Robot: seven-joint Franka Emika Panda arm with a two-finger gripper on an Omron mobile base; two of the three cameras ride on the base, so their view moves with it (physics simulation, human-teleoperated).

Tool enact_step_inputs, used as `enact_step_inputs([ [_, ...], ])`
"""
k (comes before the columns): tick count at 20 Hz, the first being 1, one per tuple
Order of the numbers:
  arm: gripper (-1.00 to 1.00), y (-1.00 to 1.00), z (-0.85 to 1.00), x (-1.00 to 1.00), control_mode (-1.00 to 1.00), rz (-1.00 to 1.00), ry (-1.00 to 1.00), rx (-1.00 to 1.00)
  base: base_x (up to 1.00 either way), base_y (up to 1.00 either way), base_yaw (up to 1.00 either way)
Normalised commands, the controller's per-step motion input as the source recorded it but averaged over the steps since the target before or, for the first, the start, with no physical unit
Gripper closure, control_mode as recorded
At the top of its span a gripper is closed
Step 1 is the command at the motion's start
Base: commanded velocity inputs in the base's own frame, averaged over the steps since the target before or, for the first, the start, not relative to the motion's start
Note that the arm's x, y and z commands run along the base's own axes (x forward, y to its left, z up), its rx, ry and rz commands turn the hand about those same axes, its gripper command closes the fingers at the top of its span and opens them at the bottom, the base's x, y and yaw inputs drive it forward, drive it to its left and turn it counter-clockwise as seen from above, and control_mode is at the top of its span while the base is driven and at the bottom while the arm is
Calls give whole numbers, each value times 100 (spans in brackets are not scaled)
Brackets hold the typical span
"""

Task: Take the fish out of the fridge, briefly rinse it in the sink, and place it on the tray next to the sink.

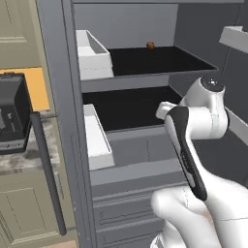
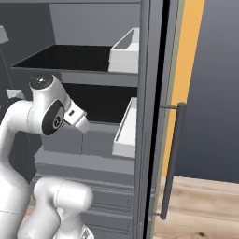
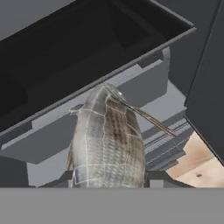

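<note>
Hand view — one fish (image 3: 107,140) in tool (image 3: 111,178).

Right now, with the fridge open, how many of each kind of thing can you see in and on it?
Fish, between the pincer fingers: 1
Small brown round item on the upper shelf: 1
Black shelves: 2
White door bins: 4
Dark bar handles: 2
Total: 10
</note>
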Motion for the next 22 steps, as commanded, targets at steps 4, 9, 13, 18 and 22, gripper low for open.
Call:
enact_step_inputs([
  [4,100,0,0,0,100,0,0,0,-100,39,-69],
  [9,100,0,0,0,100,0,0,0,-92,38,-86],
  [13,100,0,0,0,100,0,0,0,-43,11,-98],
  [18,100,0,0,0,100,0,0,0,-20,1,-100],
  [22,100,0,0,0,100,0,0,0,-2,0,-100],
])
